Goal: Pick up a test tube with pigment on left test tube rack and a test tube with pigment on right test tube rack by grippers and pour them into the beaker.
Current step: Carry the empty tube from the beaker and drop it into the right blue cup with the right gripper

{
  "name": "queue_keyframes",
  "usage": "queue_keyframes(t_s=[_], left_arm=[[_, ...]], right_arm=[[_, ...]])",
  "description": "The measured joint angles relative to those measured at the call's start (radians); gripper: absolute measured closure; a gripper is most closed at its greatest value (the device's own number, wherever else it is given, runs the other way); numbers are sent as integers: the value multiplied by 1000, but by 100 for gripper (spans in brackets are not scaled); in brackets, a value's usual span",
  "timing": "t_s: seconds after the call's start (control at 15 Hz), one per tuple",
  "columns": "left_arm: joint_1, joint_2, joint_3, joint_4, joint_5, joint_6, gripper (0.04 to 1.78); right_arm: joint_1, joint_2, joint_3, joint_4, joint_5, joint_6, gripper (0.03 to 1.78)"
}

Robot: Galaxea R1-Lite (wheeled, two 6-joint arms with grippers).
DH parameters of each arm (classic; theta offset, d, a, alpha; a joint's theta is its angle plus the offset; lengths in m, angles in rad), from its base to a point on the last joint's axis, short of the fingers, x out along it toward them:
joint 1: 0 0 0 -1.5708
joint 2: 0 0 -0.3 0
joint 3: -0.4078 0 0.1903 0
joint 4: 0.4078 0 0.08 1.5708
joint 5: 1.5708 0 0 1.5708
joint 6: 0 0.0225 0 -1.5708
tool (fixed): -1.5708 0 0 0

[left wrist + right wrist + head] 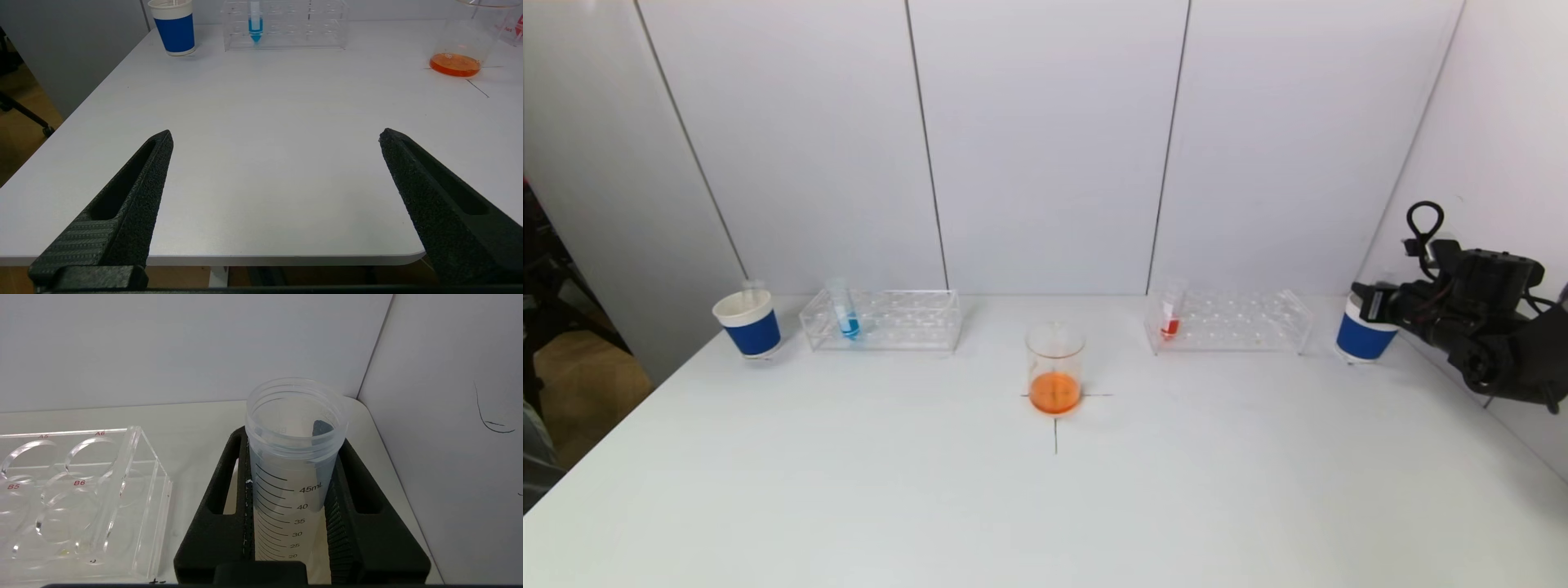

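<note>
A: Where is the right gripper [292, 473]?

B: At the far right of the bench [849, 490], over the right cup [1364, 336]. Its fingers [212, 498] are clamped on a clear tube [292, 457] with volume marks up its side. The tube stands upright with its mouth open, and no pigment shows in the part I can see.

A: And the left gripper [276, 136]?

B: It hangs at the near left edge of the bench, fingers spread wide with nothing between them.

A: The tubes with pigment?

B: The blue tube [846, 314] stands upright toward the left end of the left rack [882, 320]. The red tube [1170, 314] stands upright at the left end of the right rack [1229, 320].

A: The beaker?

B: The beaker [1055, 367] sits between the racks, nearer to the robot, on a cross mark [1056, 429] drawn on the bench. It holds a shallow layer of orange liquid.

A: Anything else?

B: The left cup [748, 322], blue and white, stands just left of the left rack, with a clear tube poking out of it.
</note>
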Motion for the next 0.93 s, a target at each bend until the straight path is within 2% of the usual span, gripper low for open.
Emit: queue_keyframes(t_s=[0.2,0.4,0.53,0.73,0.93], left_arm=[[0,0,0,0,0,0,6],[0,0,0,0,0,0,6],[0,0,0,0,0,0,6],[0,0,0,0,0,0,6],[0,0,0,0,0,0,6]], right_arm=[[0,-2,2,0,0,1,126],[-1,-3,4,-2,0,3,113],[-2,-3,6,-2,0,3,90],[-2,-4,7,-2,0,1,42],[-3,-6,9,-2,0,1,12]])
